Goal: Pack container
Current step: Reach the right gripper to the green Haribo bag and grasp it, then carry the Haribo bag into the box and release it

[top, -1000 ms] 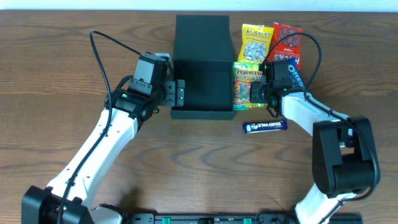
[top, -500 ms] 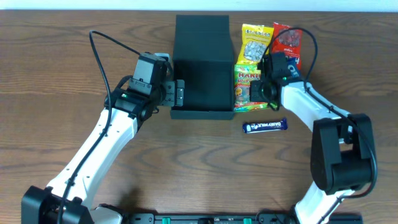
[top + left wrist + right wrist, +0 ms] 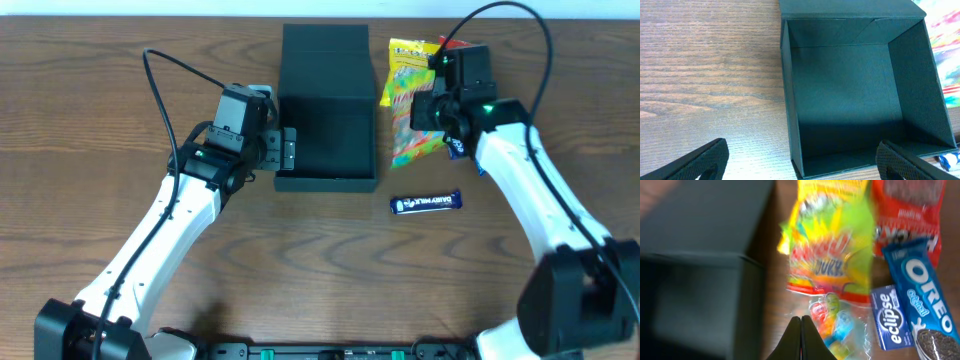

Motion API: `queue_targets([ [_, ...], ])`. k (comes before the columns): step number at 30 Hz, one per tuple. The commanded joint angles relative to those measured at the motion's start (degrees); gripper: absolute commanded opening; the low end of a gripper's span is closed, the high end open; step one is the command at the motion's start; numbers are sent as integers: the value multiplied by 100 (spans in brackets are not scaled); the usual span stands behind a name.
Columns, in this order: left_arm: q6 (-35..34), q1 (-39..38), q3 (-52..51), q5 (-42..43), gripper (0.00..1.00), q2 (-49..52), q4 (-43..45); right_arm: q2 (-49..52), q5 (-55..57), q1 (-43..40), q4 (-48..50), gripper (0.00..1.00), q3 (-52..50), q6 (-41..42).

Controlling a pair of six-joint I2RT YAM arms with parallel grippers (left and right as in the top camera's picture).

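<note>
The container [image 3: 325, 110] is a dark green-black box standing open at the table's middle back, its flap lid folded away behind it. In the left wrist view the container [image 3: 840, 95] is empty. My left gripper [image 3: 288, 150] is open beside the box's left front corner, and its fingers [image 3: 805, 167] straddle the left wall. My right gripper [image 3: 432, 108] is shut on a colourful gummy bag [image 3: 408, 115] and holds it up just right of the box. The bag [image 3: 832, 255] is blurred and hangs past the shut jaws [image 3: 801, 330].
A yellow packet [image 3: 402, 48] and a red packet [image 3: 907, 210] lie right of the box. A blue Oreo pack [image 3: 920, 295] and a blue Eclipse box [image 3: 892, 315] lie beside them. A dark blue chocolate bar [image 3: 426, 203] lies nearer the front.
My right gripper has risen and moved back and right, lifting the gummy bag off the table. The left arm and the box have not moved.
</note>
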Motion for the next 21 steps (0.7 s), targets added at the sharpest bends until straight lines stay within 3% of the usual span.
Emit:
queue_targets([
  [1, 129, 26, 92, -66, 95, -35, 9, -387, -400, 92, 44, 2, 256, 175],
  [8, 129, 26, 94, -684, 95, -212, 28, -643, -485, 247, -50, 1, 426, 326],
  [11, 127, 26, 94, -682, 95, -315, 26, -376, -282, 170, -295, 58, 402, 179],
  [13, 127, 24, 94, -680, 95, -339, 26, -79, -120, 146, -470, 77, 398, -37],
  [16, 125, 24, 94, -673, 95, -339, 7, 610, 46, 149, -599, 81, 398, -197],
  [21, 125, 24, 94, -614, 95, -339, 2, 1528, 420, 146, -492, 77, 400, -9],
])
